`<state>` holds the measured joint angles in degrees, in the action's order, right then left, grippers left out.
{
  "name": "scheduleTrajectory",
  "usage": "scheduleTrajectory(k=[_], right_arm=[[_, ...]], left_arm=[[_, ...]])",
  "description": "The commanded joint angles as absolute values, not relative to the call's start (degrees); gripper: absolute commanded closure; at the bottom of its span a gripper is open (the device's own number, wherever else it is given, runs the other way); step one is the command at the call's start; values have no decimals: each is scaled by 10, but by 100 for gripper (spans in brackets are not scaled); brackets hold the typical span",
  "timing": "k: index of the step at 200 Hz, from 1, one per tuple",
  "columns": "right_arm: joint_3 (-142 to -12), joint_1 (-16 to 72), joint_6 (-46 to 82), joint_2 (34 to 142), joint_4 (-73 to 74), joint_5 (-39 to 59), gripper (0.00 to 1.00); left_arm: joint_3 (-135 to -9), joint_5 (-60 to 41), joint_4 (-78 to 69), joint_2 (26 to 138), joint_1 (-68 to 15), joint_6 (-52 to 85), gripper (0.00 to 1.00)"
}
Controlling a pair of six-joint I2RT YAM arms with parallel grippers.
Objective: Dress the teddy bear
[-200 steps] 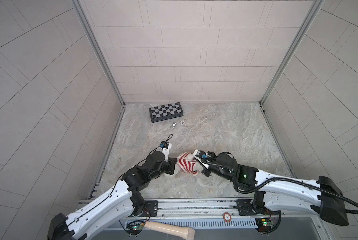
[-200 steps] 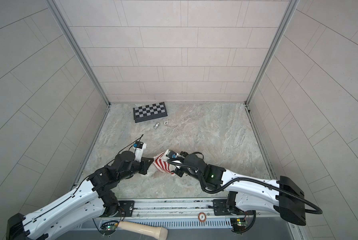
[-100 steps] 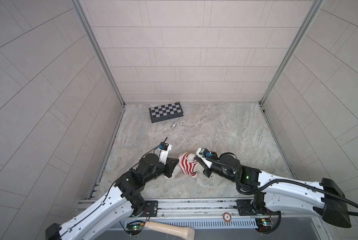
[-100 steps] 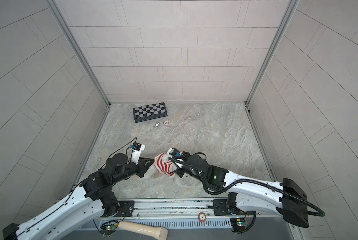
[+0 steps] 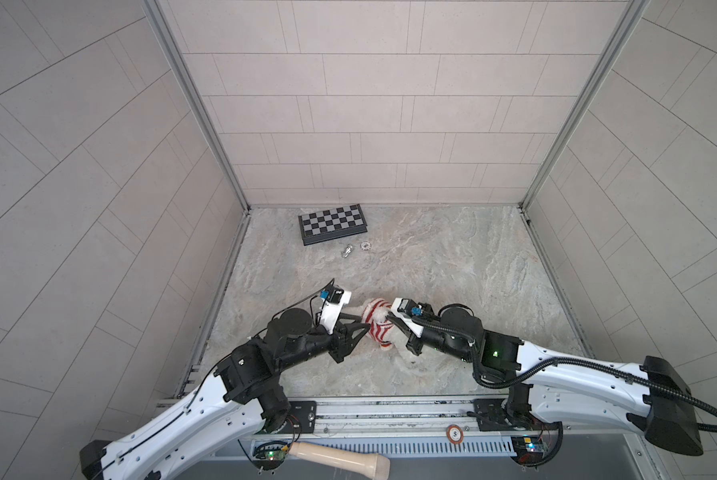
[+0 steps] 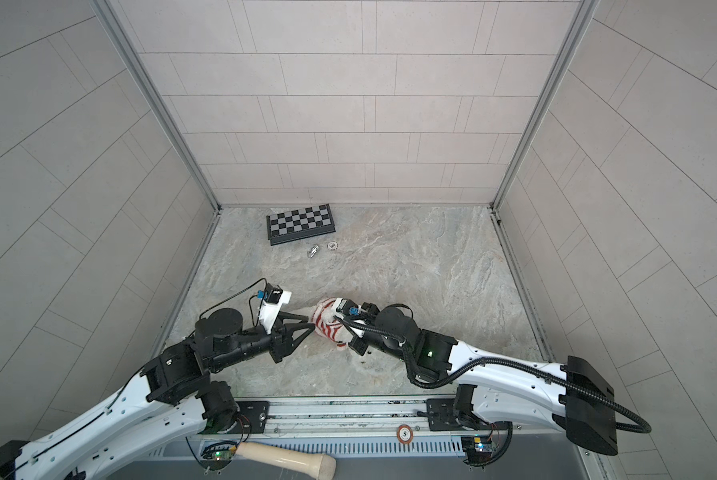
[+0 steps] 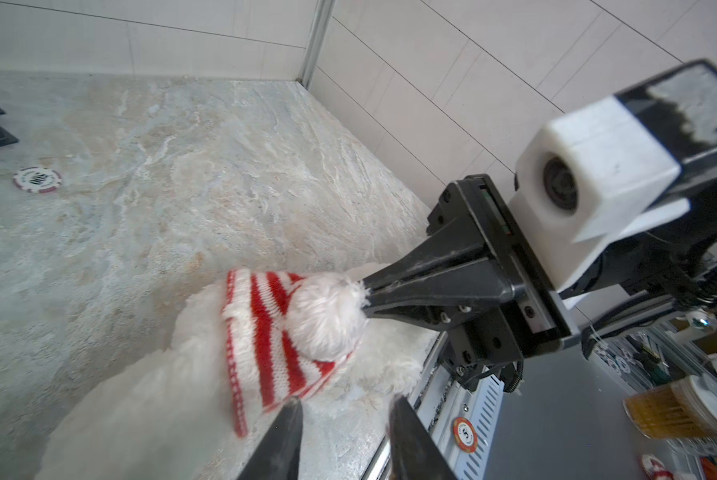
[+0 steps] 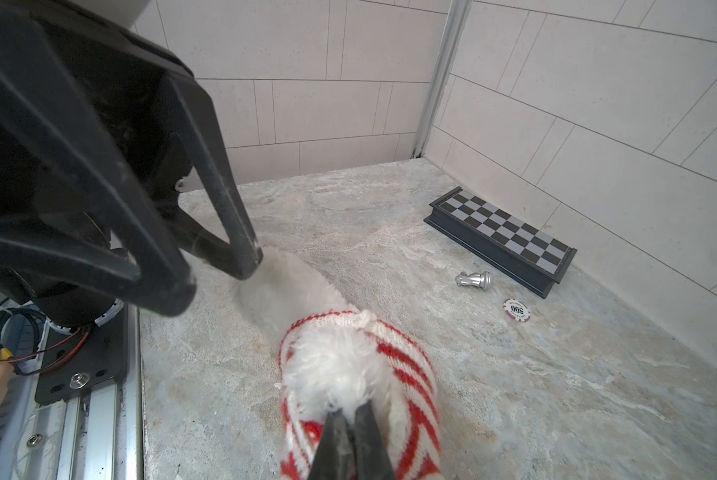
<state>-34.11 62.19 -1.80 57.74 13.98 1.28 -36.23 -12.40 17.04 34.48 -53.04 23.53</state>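
A second ago the left gripper (image 7: 344,409) was pinched shut against the left side of the striped hat (image 7: 265,332); now its jaws stand apart and hold nothing, with one fingertip by the hat's hem and, in the right wrist view, a finger (image 8: 246,262) touching a bare white limb of the teddy bear (image 8: 290,286). The right gripper (image 7: 365,296) stays closed, as it was before, pinching the hat at its white pom-pom. The bear itself has hardly shifted: it lies on the marble table (image 5: 431,266) in the near middle, between the two grippers, with the hat bunched around part of it (which part of its body sits inside is hard to tell against the pale stone). The only container is the folded chessboard case (image 5: 332,223) at the far left of the table; it is shut, so its contents are hidden. Just beside it, toward the near side, a silver chess piece (image 5: 347,250) lies on its side and a poker chip (image 5: 365,247) lies flat, both well apart from the bear.
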Motion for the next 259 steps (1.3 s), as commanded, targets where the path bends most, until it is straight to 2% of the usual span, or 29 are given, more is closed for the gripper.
scheduleTrajectory(k=[1,32,75,104,192,220,259], right_arm=[[-345,621,-45,565,174,37,100],[-345,621,-50,563,172,50,100],[-334,621,-52,562,185,69,100],[-334,621,-51,565,187,66,100],[-327,621,-42,573,211,71,100],[-327,621,-40,577,211,70,100],[-330,620,-40,579,201,54,100]], left_arm=[[-381,-123,131,381,-539,234,61],[-402,-97,151,426,-539,217,55],[-413,-86,166,440,-539,209,59],[-409,-103,172,452,-539,207,67],[-388,-103,161,460,-539,219,67],[-387,-103,154,465,-539,223,85],[-384,-94,147,445,-539,240,100]])
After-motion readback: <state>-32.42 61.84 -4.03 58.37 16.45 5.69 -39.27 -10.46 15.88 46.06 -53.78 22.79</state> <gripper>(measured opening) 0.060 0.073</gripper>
